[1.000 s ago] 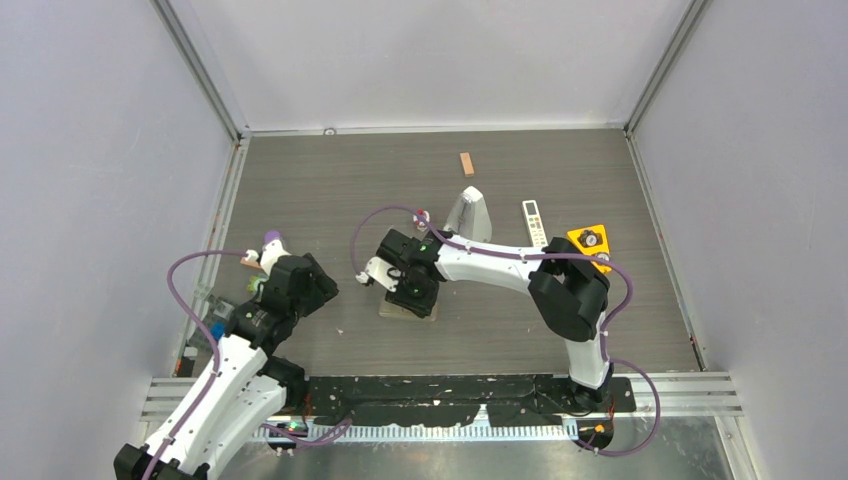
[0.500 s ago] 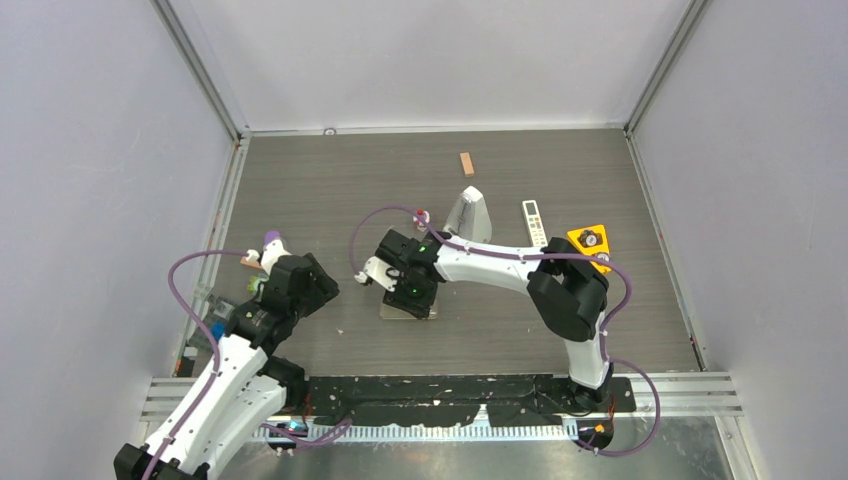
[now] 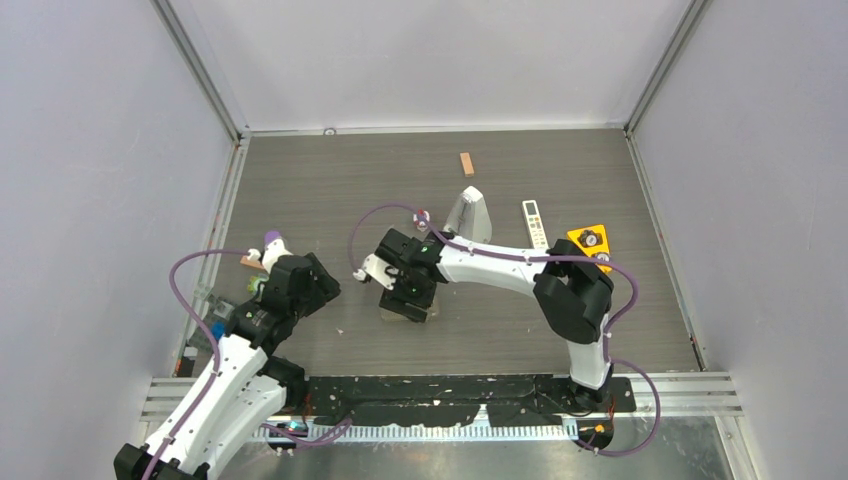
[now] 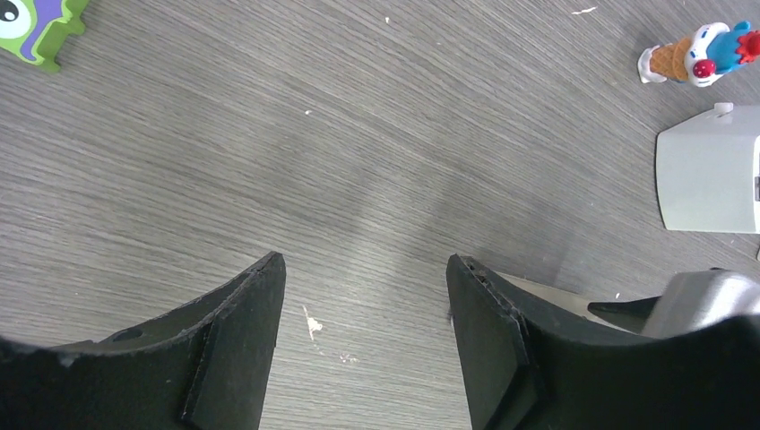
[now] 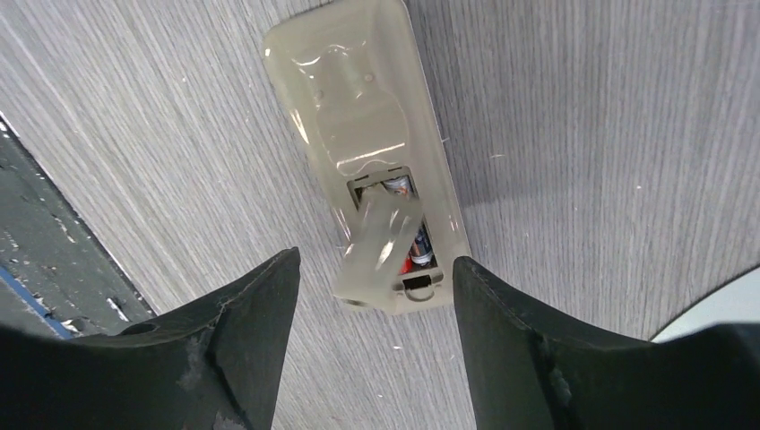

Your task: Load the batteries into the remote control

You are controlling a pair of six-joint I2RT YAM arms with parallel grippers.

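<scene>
The right gripper (image 5: 374, 262) hangs with its two black fingers spread wide and nothing between them. Directly below the gap lies the small translucent-white cover (image 5: 371, 249), loose and crooked, slanting across the open battery bay rather than seated in it. It looks let go there for a fresh approach. Under it, the dark batteries with red bands (image 5: 418, 251) sit inside the bay, so the loading seems done and closing is what remains.

The long slim grey-brown remote control (image 5: 358, 98) lies back-up on the grey wood-grain table (image 5: 582, 134), its bay end nearest the fingertips and the rest stretching away ahead of them. Nothing crowds it. Only the cover's tilt stands in the way.

Well off to this hand's left, the left gripper (image 4: 365, 269) is also wide open and empty over bare table. A small ice-cream-cone clown toy (image 4: 695, 55) lies far ahead to its right. Beyond the right hand stand a grey pyramid metronome (image 3: 470, 213) and a short white buttoned remote (image 3: 535, 222).
</scene>
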